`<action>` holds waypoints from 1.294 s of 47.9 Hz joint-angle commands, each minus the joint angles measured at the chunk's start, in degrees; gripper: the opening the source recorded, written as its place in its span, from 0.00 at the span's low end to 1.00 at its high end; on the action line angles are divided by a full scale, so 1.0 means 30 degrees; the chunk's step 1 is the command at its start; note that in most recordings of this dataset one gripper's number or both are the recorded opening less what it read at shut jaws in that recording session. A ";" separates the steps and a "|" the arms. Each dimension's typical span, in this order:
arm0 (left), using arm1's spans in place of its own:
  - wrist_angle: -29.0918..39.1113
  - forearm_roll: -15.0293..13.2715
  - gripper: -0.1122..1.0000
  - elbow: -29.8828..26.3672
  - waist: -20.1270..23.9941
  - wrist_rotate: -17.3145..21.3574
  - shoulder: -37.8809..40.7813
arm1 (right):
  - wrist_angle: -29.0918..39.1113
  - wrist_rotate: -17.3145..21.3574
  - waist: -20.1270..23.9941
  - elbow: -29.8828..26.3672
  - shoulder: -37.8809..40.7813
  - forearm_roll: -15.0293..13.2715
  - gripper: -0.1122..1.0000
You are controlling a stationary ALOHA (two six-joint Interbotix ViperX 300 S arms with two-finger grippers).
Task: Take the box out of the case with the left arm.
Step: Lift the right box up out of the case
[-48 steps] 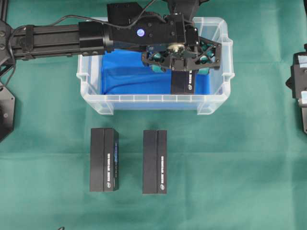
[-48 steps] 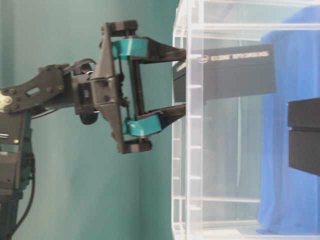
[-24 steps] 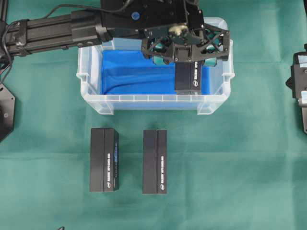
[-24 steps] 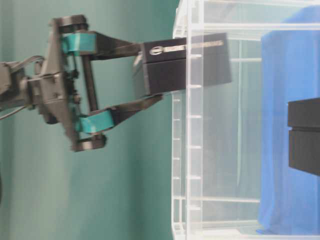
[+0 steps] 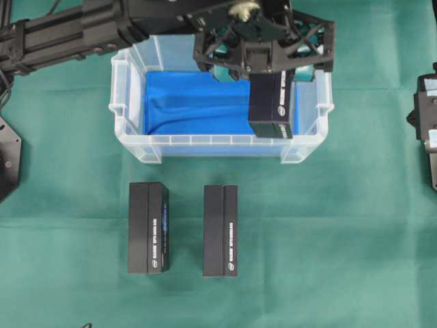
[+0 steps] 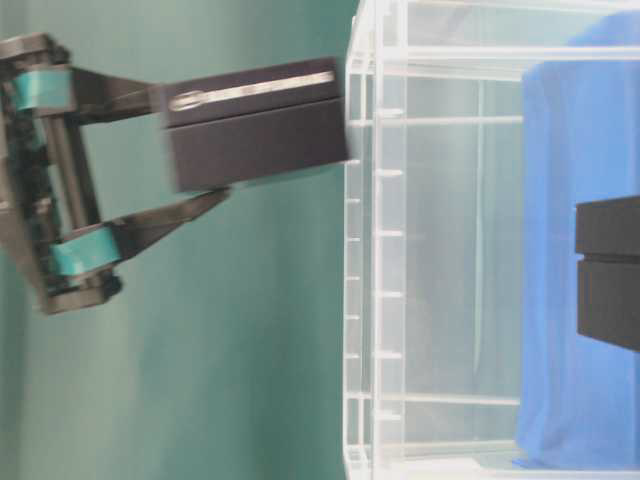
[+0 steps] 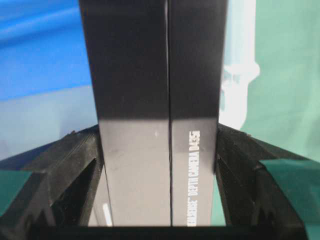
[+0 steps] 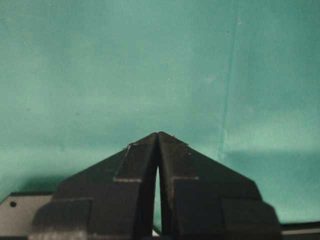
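Your left tool (image 6: 150,150) clamps one box (image 6: 255,125), apparently clear of the case (image 6: 375,290) only side-on; overhead, two boxes (image 5: 148,227) lie on the table (image 5: 341,239); right tool (image 8: 158,137) clenched.

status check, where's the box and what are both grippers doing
Left gripper shut on the box, lifted clear above the case rim. Right gripper shut, empty. Two boxes on the cloth, not in the way.

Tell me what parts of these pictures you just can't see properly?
- The small white print on the held box: too small in the overhead view, smeared by motion in the table-level view.
- The left end effector: cut off by the left edge in the table-level view.
- The right arm: mostly beyond the overhead view's right edge.
- Blue lining of the case: partly hidden under the left arm, overhead.
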 commanded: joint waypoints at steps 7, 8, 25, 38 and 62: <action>0.1172 0.0059 0.66 -0.2109 -0.0088 0.0059 -0.0527 | -0.0029 0.0029 0.0000 -0.0498 0.0088 0.0029 0.17; 0.1260 0.0088 0.66 -0.2197 -0.0088 0.0029 -0.0527 | -0.0029 0.0029 0.0000 -0.0498 0.0088 0.0029 0.17; 0.1494 0.0176 0.66 -0.2637 -0.0205 0.0000 -0.0586 | -0.0059 0.0029 0.0000 -0.0498 0.0088 0.0029 0.16; 0.1494 0.0264 0.66 -0.2637 -0.0264 0.0000 -0.0615 | -0.0029 0.0029 0.0000 -0.0498 0.0088 0.0029 0.17; 0.1465 0.0293 0.66 -0.2637 -0.0352 -0.0029 -0.0645 | -0.0059 0.0029 0.0000 -0.0498 0.0088 0.0029 0.17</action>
